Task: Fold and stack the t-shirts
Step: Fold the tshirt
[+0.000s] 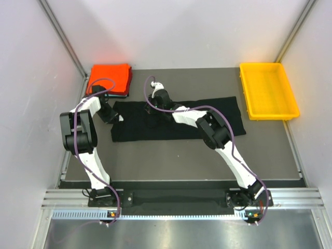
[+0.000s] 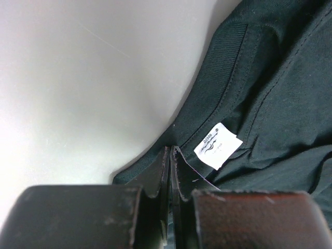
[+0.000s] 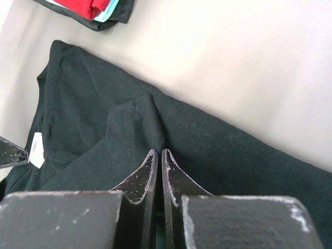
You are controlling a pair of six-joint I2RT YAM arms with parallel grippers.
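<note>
A black t-shirt (image 1: 207, 116) lies folded lengthwise across the middle of the table. Its white neck label (image 2: 218, 146) sits at the left end. My left gripper (image 1: 118, 118) (image 2: 171, 149) is at that end, shut on the collar edge just beside the label. My right gripper (image 1: 157, 115) (image 3: 158, 151) is a little to the right, shut on a raised fold of the same shirt (image 3: 129, 124). A folded orange-red t-shirt (image 1: 109, 78) tops a stack at the back left. A teal layer (image 3: 112, 9) shows under it in the right wrist view.
A yellow plastic tray (image 1: 268, 91) stands at the back right corner. Grey walls close in the table on the left, back and right. The left finger (image 3: 10, 153) shows at the left edge of the right wrist view.
</note>
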